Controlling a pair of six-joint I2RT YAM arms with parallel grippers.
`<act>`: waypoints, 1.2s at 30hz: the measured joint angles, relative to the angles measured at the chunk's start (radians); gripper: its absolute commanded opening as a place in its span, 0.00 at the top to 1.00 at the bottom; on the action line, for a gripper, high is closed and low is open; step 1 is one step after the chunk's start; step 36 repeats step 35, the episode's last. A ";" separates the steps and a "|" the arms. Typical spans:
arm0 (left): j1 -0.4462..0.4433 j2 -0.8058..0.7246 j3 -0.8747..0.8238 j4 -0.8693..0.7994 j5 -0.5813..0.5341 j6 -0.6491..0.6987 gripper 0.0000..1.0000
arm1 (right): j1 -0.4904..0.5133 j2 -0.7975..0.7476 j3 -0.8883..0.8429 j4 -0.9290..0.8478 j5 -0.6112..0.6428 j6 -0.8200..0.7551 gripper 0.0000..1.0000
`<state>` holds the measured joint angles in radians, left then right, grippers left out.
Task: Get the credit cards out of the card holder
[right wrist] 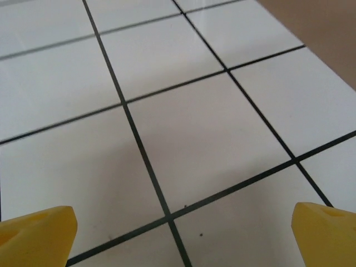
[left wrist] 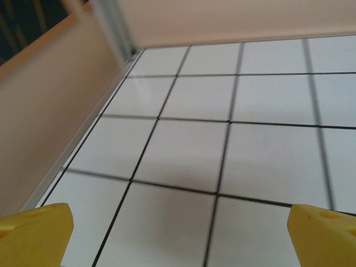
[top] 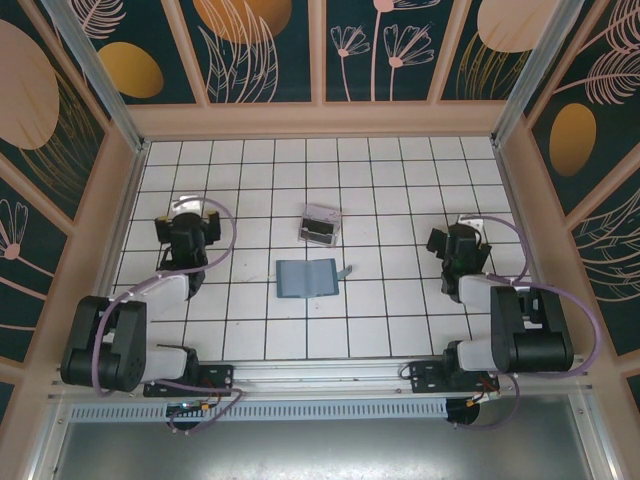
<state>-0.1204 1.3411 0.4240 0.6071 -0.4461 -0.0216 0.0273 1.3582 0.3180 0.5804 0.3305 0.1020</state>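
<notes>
Two pairs of yellow fingers stand wide apart, holding nothing: the left fingers (left wrist: 33, 236) over bare tiles at the left of the surface (top: 400, 330), the right fingers (right wrist: 322, 233) at the right. Between them the blue card holder (top: 307, 277) lies open, a grey card (top: 345, 271) just beside its right edge. A clear tray (top: 320, 225) with something dark inside sits just beyond.

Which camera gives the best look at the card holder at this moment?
Top external: the card holder lies open and flat mid-table, whole and unobstructed. The left wrist and right wrist views face white tiles past their yellow fingertips, pointing away from it.
</notes>
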 measured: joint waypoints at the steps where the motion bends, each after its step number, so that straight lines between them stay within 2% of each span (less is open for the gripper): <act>1: 0.009 0.013 -0.022 0.043 0.003 -0.012 0.02 | -0.007 0.000 -0.018 0.057 -0.016 -0.002 0.01; 6: 0.031 0.079 -0.106 0.266 0.040 -0.038 0.01 | -0.033 0.011 -0.067 0.322 -0.103 -0.017 0.01; 9: 0.068 0.114 -0.132 0.396 0.074 -0.061 0.02 | -0.046 0.069 -0.072 0.446 -0.151 -0.019 0.01; 14: 0.090 0.162 -0.193 0.560 0.148 -0.066 0.01 | -0.047 0.165 -0.073 0.542 -0.233 -0.043 0.01; 22: 0.090 0.175 -0.194 0.615 0.221 -0.062 0.01 | -0.047 0.173 -0.077 0.605 -0.297 -0.068 0.01; 36: 0.090 0.175 -0.194 0.625 0.230 -0.062 0.01 | -0.047 0.173 -0.078 0.614 -0.306 -0.071 0.01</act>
